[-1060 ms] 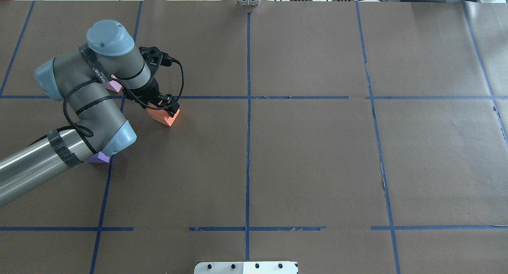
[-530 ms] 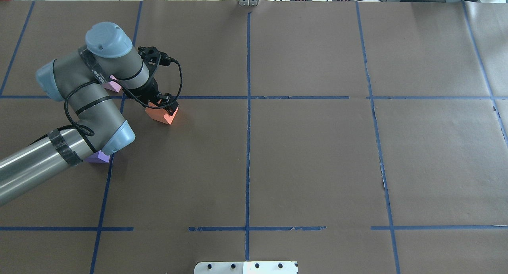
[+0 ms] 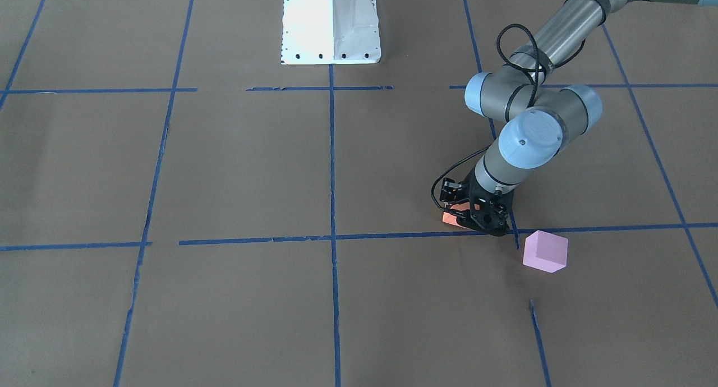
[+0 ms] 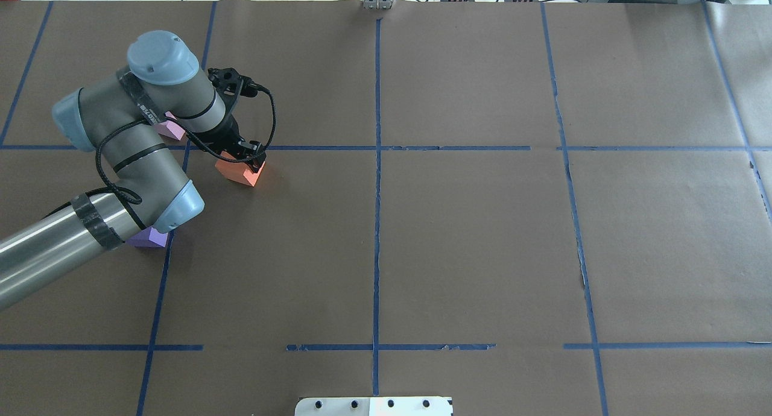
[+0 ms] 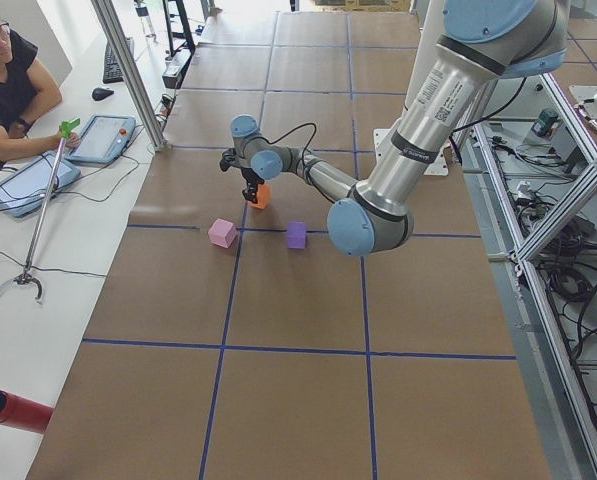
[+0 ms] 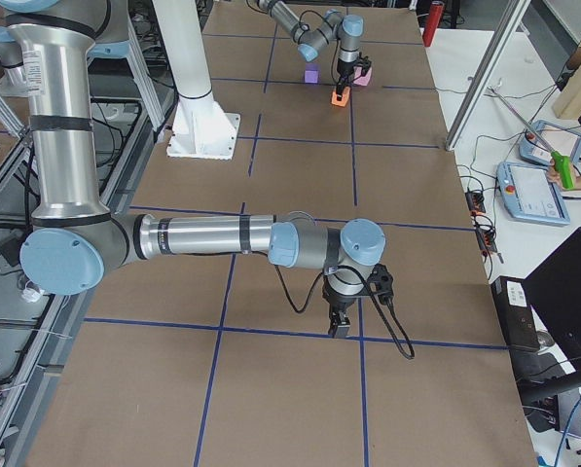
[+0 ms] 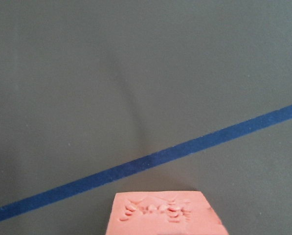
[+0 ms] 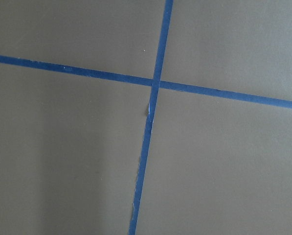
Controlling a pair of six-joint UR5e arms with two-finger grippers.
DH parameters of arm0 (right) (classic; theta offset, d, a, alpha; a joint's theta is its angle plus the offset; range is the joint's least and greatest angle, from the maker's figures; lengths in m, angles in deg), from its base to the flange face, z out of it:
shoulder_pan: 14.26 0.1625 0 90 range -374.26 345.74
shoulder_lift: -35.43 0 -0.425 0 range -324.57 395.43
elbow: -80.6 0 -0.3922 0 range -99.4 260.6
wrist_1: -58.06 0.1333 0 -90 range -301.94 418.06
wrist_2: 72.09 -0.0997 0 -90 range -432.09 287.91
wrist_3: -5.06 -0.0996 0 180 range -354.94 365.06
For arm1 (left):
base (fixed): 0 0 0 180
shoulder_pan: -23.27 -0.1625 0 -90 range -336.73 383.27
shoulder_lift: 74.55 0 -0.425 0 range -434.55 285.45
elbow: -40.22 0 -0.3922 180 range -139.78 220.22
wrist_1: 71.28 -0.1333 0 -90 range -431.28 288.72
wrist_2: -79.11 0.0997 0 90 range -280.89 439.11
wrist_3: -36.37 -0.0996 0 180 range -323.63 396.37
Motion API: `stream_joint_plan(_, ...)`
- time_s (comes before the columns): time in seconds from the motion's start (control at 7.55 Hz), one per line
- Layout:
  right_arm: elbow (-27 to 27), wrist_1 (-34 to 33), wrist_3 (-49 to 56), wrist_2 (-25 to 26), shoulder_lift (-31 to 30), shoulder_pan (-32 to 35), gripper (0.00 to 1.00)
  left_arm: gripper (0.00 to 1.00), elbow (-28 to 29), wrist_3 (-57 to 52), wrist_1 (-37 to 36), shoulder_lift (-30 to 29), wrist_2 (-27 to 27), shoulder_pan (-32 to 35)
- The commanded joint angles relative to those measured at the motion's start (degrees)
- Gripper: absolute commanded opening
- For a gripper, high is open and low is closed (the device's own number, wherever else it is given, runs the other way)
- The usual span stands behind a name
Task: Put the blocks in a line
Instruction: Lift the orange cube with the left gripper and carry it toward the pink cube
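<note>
My left gripper (image 4: 246,158) is closing on the orange block (image 4: 240,172), low over the brown paper, just by a blue tape line. The orange block fills the bottom of the left wrist view (image 7: 165,218). The pale pink block (image 3: 545,251) rests on the table close beside the gripper (image 3: 478,223) and is half hidden by the arm in the overhead view (image 4: 171,127). The purple block (image 4: 149,239) peeks out under the elbow. My right gripper (image 6: 341,329) shows only in the exterior right view, empty, and I cannot tell whether it is open or closed.
The white robot base (image 3: 331,28) stands at mid table on the robot's side. Blue tape lines (image 8: 153,83) grid the brown paper. An operator (image 5: 8,90) sits beyond the far table edge beside a tablet (image 5: 106,136).
My left gripper has nudged the orange block a little to the left and farther from the robot, closer to the pink block. The pink and purple blocks have not moved.
</note>
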Motion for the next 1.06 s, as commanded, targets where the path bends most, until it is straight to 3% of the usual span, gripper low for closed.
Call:
stream_joint_plan(0.0,0.00,0.00,0.00,0.00,0.00,0.00,1.00,0.00,-5.13,-0.81,-6.09,0.19,-3.69,5.46)
stream_joint_plan(0.4,0.00,0.00,0.00,0.00,0.00,0.00,1.00,0.00,-20.85,-4.13,-22.52,2.90,-3.79,11.69)
stream_joint_plan(0.53,0.00,0.00,0.00,0.00,0.09,0.00,1.00,0.00,-24.82,-7.20,-24.58,7.09,-4.40,14.33)
stream_joint_plan(0.66,0.00,0.00,0.00,0.00,0.00,0.00,1.00,0.00,-25.03,-7.49,-24.25,11.31,-7.71,15.84)
stream_joint_plan(0.93,0.00,0.00,0.00,0.00,0.00,0.00,1.00,0.00,-23.12,-7.50,-23.37,14.95,-8.71,16.90)
